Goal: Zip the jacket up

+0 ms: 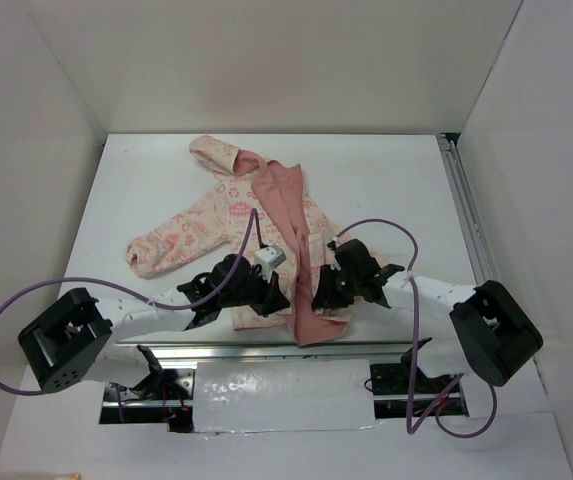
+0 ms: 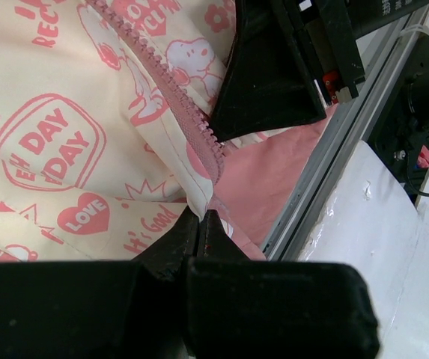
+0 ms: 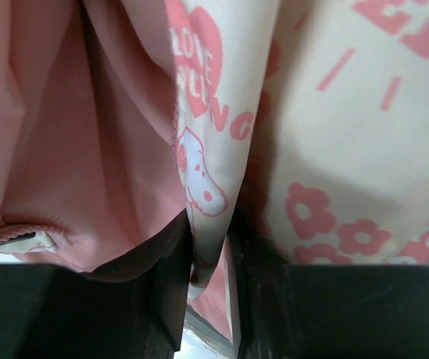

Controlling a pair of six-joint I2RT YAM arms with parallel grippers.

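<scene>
The jacket (image 1: 208,220) is laid open on the desk (image 1: 386,170). Its printed cream side is spread out beyond the left hand (image 1: 266,297), and its salmon lining is turned up between the two hands. The left hand is clenched on the jacket: in its wrist view the fingertips (image 2: 184,233) are pressed together on the bottom corner of the printed front panel, just where the pink zipper (image 2: 175,96) ends. From that corner the zipper teeth are seen running up and away from the hand, not joined to a second row. The right hand (image 1: 326,292) is placed just beside the left, at the near hem of the lining. In its wrist view a hanging fold of printed fabric is between its open fingers (image 3: 171,262). Pink lining is bunched to the left of the hand and more printed cloth is seen to its right.
</scene>
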